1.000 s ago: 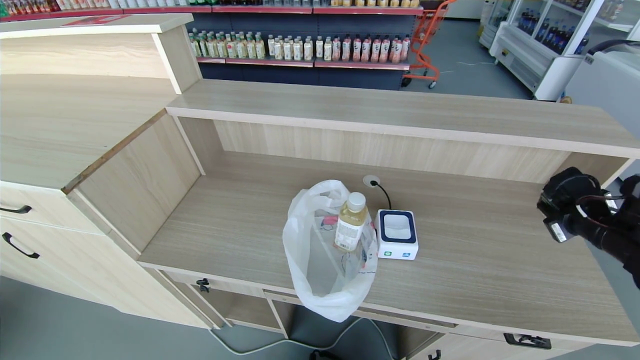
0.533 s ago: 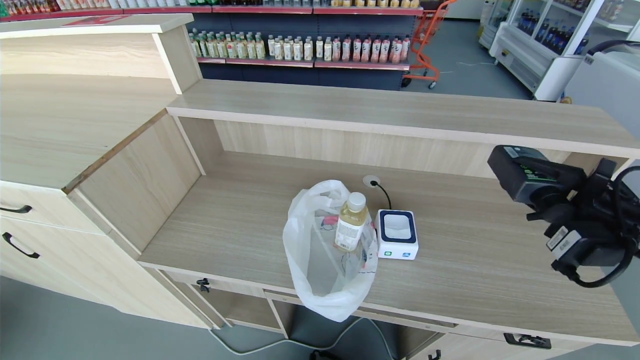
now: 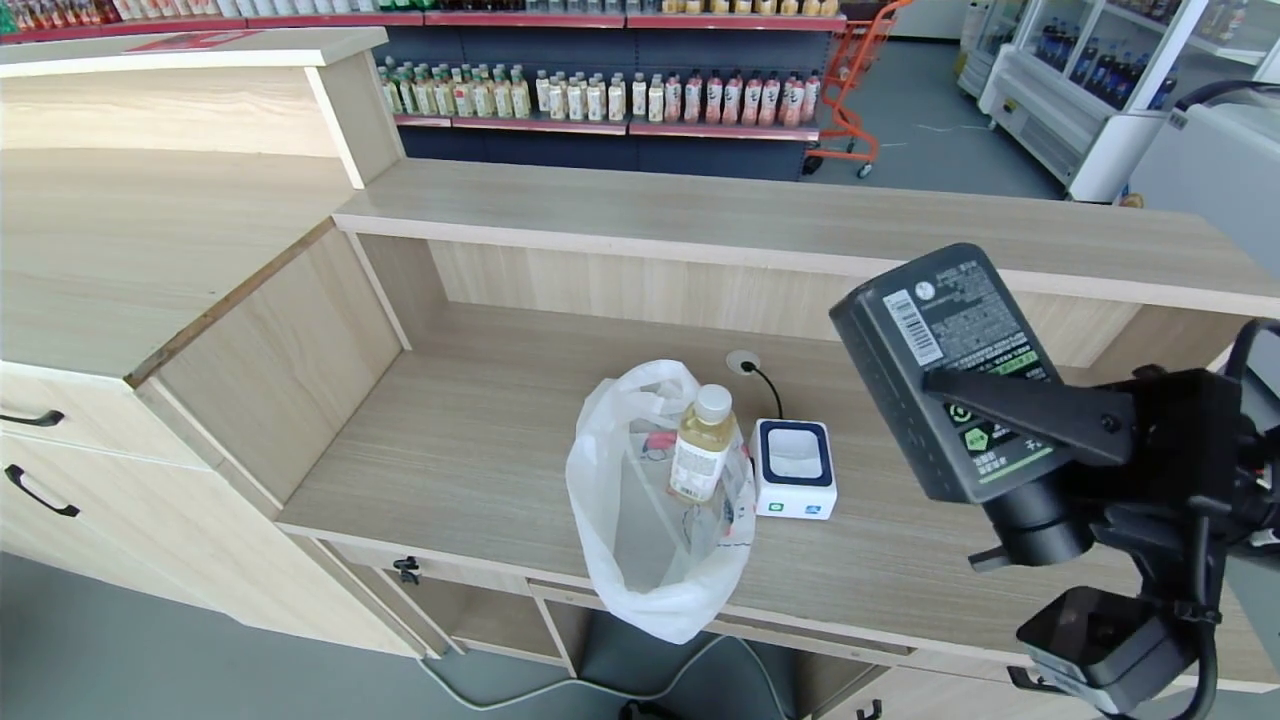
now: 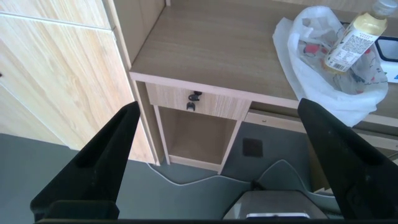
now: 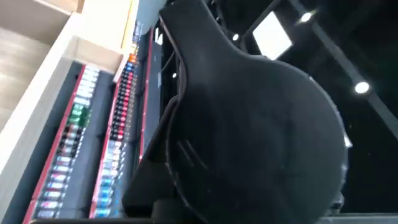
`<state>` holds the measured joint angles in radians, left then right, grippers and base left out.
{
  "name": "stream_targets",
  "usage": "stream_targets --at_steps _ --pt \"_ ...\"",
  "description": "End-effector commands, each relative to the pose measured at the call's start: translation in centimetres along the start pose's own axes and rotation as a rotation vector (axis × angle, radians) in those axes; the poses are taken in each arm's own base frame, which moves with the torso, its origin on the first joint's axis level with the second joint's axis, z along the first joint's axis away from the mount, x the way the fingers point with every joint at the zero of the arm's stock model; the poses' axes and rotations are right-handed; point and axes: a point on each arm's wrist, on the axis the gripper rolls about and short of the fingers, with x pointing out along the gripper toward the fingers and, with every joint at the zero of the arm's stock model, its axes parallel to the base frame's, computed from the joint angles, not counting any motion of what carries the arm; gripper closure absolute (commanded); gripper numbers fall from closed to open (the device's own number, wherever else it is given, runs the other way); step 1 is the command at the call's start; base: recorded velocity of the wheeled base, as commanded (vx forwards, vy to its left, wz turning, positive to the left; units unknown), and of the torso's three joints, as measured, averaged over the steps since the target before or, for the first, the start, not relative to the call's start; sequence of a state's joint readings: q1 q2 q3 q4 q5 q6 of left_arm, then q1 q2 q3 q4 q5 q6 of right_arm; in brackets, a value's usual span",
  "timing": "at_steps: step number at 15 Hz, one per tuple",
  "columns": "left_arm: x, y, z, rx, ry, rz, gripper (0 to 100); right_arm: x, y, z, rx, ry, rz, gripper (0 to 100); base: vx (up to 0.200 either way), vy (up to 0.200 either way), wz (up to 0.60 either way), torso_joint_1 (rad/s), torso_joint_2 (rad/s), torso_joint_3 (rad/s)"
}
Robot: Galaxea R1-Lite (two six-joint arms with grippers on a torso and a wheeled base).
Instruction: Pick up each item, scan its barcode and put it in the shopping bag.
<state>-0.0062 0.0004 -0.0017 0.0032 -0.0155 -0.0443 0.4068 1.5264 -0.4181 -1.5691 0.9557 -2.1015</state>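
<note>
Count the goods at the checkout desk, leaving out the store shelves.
2. A tea bottle sits in the shopping bag beside the scanner; a dark container is held in the right pincer above the right side of the desk. More may lie hidden in the bag.

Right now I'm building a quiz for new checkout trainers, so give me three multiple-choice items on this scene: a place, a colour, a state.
1. Where is the bottle? A) in the shopping bag B) on the scanner C) on the upper ledge
2. What colour is the bottle's cap? A) red B) white C) black
3. The right gripper is: A) open, empty B) resting on the counter C) shut on the dark package
Answers: 1 A, it stands inside the bag's mouth; 2 B, the cap shows white; 3 C, a finger lies across the package, held aloft.
</note>
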Motion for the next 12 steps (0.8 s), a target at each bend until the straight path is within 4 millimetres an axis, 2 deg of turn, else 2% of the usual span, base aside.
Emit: stream_targets --at_steps 1,5,12 --pt "0.0 0.0 0.0 0.0 0.0 0.0 0 2.0 -1.1 1.5 0.01 -0.084 -0.105 100 0.0 0.0 0.0 0.0 0.0 0.0" --pt "0.0 0.0 0.0 0.0 0.0 0.0 0 2.3 -3.5 2.3 -0.005 -0.113 -0.191 100 0.0 0.0 0.0 0.0 0.0 0.0" --pt "0.0 0.0 0.0 0.0 0.0 0.0 0 2.6 -4.9 3.2 -0.01 -0.149 -0.249 100 0.0 0.0 0.0 0.0 0.0 0.0"
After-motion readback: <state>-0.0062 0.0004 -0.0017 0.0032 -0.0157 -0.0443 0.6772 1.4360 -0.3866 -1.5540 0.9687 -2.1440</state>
